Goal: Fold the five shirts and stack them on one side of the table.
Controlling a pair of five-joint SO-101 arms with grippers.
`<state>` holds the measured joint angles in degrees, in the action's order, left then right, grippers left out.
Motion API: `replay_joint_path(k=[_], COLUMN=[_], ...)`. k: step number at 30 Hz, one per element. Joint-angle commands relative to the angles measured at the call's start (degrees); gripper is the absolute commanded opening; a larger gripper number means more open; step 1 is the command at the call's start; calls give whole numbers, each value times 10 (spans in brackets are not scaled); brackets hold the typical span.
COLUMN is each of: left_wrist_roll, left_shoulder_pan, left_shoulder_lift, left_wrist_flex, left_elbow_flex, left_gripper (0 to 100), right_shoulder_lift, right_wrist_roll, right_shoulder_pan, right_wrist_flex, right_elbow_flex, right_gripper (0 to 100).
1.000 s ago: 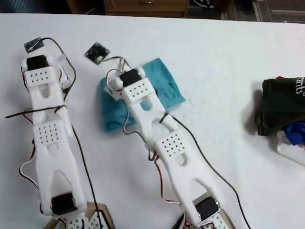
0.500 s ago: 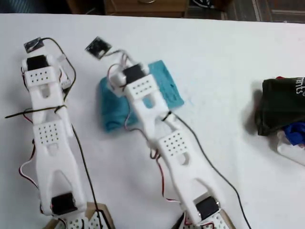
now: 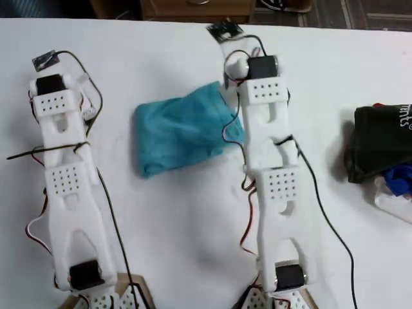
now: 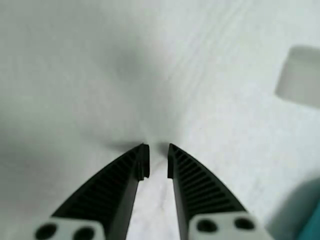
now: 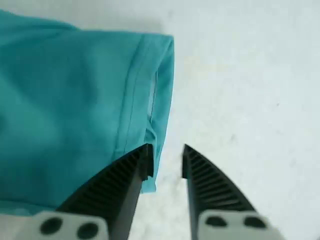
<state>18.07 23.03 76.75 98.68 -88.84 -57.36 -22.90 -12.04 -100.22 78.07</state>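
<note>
From above, the teal shirt (image 3: 183, 132) lies folded on the desk (image 3: 161, 225) between both arms. Left wrist view: the left pincer (image 4: 156, 162), barely parted and empty, hangs over bare desk beside the shirt. Right wrist view: the right pincer (image 5: 166, 162), narrowly open and empty, sits at the shirt's hem; it should pinch every layer squarely before dragging.

Likely a robotics workroom: two wired white arms (image 3: 64, 180) (image 3: 273, 187) stand at a white table (image 3: 180, 257), a wooden cabinet (image 3: 196, 9) behind.

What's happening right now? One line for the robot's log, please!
teal shirt: folded, mid-table | right end effector: open, at shirt's edge | left end effector: open, over table
</note>
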Motion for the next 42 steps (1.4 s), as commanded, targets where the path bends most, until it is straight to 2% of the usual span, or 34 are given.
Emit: replay_joint_path(k=[1,7,18,25,32,37,39,42], left_wrist_roll=[-7,-7,-7,-7,-7,-7,-7,-7], left_shoulder_pan=[-10,-10,-10,-10,-10,-10,-10,-10], left_shoulder_lift=[-4,-4,-4,-4,-4,-4,-4,-4], left_wrist_flex=[-5,-6,-6,-6,-6,-6,-6,-6], left_elbow_flex=[-13,-13,-13,-13,-13,-13,-13,-13], left_gripper=[87,87,87,87,87,87,87,87], right_shoulder_lift=[84,164,188,95,8,-31,-44,-58], right_wrist_roll=[-6,19,126,145,193,194,194,194], right_shoulder_pan=[10,-7,-25,-53,-37,-39,-42,-44], right_wrist_flex=[-14,-13,-11,35,72,71,69,69], right_elbow_flex=[-136,-282,-293,-287,-284,-242,-218,-190], right_gripper=[231,303,318,318,317,314,283,105])
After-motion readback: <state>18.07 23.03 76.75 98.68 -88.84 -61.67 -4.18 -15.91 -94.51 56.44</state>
